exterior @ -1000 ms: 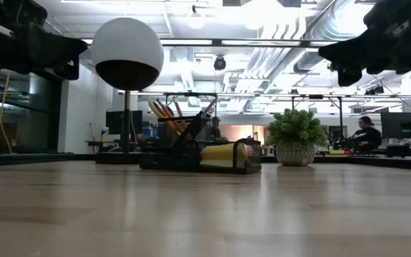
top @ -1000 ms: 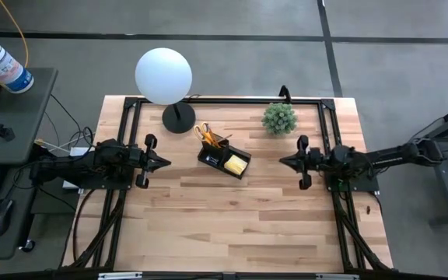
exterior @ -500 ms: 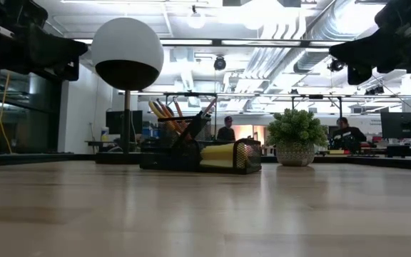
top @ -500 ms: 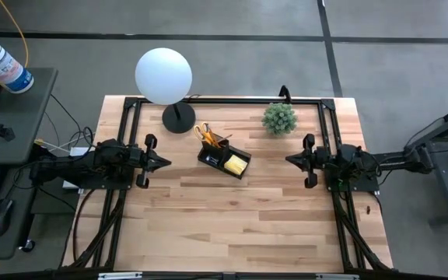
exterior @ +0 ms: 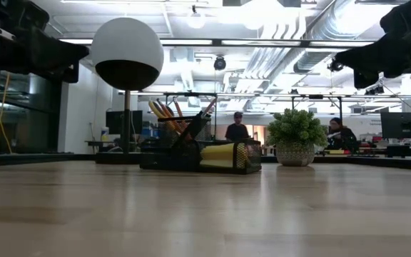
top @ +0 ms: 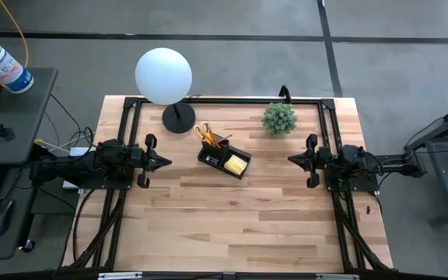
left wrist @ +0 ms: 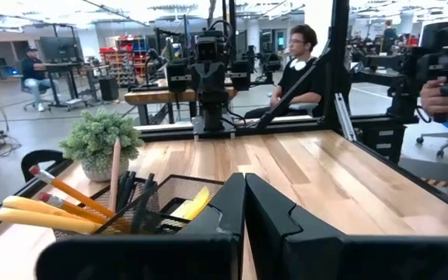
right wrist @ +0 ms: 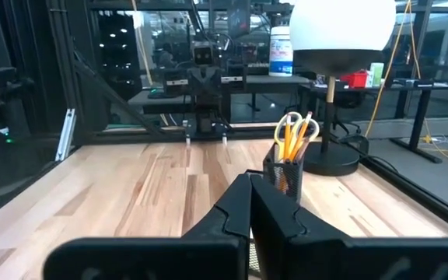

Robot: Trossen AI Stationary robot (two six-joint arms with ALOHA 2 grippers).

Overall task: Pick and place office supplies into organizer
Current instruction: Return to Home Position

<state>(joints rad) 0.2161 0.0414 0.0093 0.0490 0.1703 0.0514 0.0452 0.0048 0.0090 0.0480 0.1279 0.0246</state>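
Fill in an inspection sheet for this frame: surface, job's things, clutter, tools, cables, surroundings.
Surface: wooden table, no supplies seen lying loose.
Job's things: black organizer holds yellow-handled scissors, orange pencils and yellow sticky-note pad.
Clutter: globe lamp and potted plant at the far edge.
Tools: left tool and right tool shut, empty, raised at opposite sides.
Cables: yellow cable beyond the table's left.
Surroundings: people in the room behind; white bottle on a side desk.

Overhead, table-level, opposed wrist views; organizer (top: pixel 224 161) shared
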